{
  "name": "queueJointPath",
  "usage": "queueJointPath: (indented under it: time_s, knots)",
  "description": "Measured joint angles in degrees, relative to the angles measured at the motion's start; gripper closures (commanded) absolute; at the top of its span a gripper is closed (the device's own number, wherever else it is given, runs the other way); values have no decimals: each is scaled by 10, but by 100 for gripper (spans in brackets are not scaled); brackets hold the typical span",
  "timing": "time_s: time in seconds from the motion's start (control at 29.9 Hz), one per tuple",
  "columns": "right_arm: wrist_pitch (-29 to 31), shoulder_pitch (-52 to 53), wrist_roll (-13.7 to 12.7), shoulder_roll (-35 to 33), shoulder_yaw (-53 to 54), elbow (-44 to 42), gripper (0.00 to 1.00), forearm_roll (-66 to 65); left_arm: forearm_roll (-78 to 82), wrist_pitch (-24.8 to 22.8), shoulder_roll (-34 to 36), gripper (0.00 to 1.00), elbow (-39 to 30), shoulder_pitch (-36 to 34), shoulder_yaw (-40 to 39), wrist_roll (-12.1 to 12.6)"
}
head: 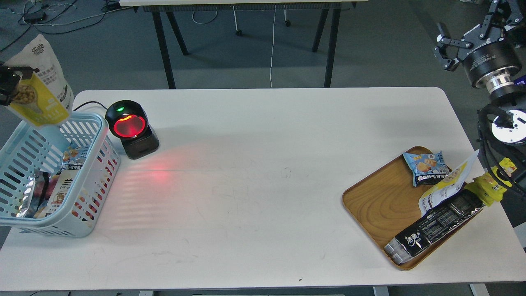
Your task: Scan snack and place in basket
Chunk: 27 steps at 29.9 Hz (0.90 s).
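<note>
The snack pouch (41, 82), white on top and yellow below with a round picture of tan nuggets, hangs tilted at the far left, just above the back rim of the light blue basket (88, 218). My left gripper (10, 86) is shut on the pouch's left edge; only its dark tip shows at the view's edge. The basket holds several packets. My right gripper (446, 51) is raised at the top right, off the table, open and empty.
A black barcode scanner (131, 129) with a glowing red window stands right of the basket. A rectangular wooden tray (378, 201) at the right holds a small blue packet (427, 166), a white-yellow pouch (446, 187) and a long black packet (435, 226).
</note>
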Motion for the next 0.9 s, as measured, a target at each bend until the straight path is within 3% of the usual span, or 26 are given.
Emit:
queueJointPath:
  time_s: [0.13, 0.2, 0.3, 0.37, 0.47, 0.53, 0.77, 0.9]
  knots:
    - [6, 0, 0, 0, 2, -9, 2, 0, -1, 8, 3, 98, -1, 0, 62, 0]
    - [8, 0, 0, -1, 2, -10, 2, 0, -1, 32, 5, 86, -1, 0, 95, 0]
    - [14, 2, 0, -4, 3, -15, 2, -1, -3, 57, 5, 53, -2, 0, 114, 0]
    - [19, 2, 0, -4, 3, -21, 2, -1, -13, 65, 2, 24, -2, -1, 114, 0]
    - [22, 2, 0, -2, 3, -27, 2, -1, -75, 72, 0, 5, -2, -5, 111, 0]
    - [23, 2, 0, -2, 3, -28, 2, 0, -142, 71, 0, 1, -2, -8, 110, 0]
    - [23, 6, 0, -4, 14, -26, 1, 0, -310, 71, -9, 1, 15, -58, 105, 0]
    - [18, 10, 0, -5, 58, -25, 1, 0, -459, 71, -84, 1, 83, -93, 93, 0]
